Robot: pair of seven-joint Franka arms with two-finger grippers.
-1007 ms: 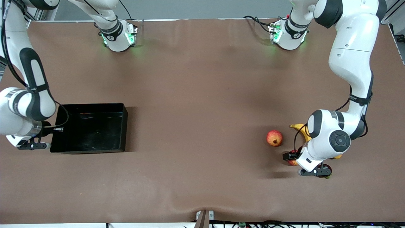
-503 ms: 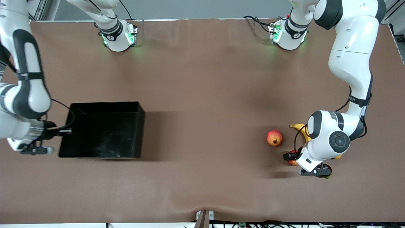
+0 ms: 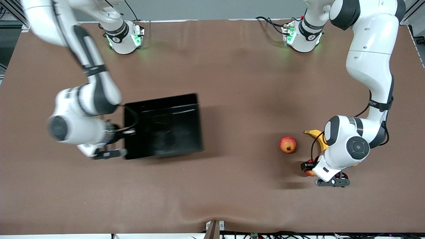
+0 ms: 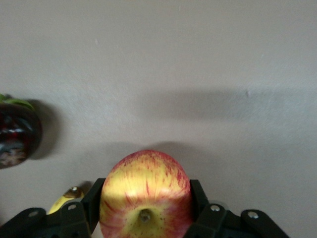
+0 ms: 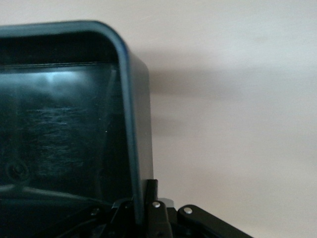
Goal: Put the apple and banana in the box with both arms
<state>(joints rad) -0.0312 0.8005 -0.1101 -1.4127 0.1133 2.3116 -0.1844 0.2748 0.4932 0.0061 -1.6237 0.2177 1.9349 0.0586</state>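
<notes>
With our right gripper (image 3: 111,153) jaws pinching the wall of the shallow glossy black plastic box (image 3: 163,125), we should keep it level above the brown bench (image 3: 212,186). Our left gripper (image 3: 332,182), jaws clamped on the small pinkish-red and yellow apple (image 4: 145,194), should lift straight; the curved yellow banana (image 3: 318,136) lies beside it

Right arm (image 3: 83,109) reaches from its base down over table, elbow bent, wrist low. Right gripper (image 5: 143,208) pinches box (image 3: 164,126) wall at end nearest right arm, fingers clamped over rim.

Left arm (image 3: 368,66) folds down at its end of table. Left gripper (image 4: 146,213) low, fingers closed on apple (image 4: 146,196).
</notes>
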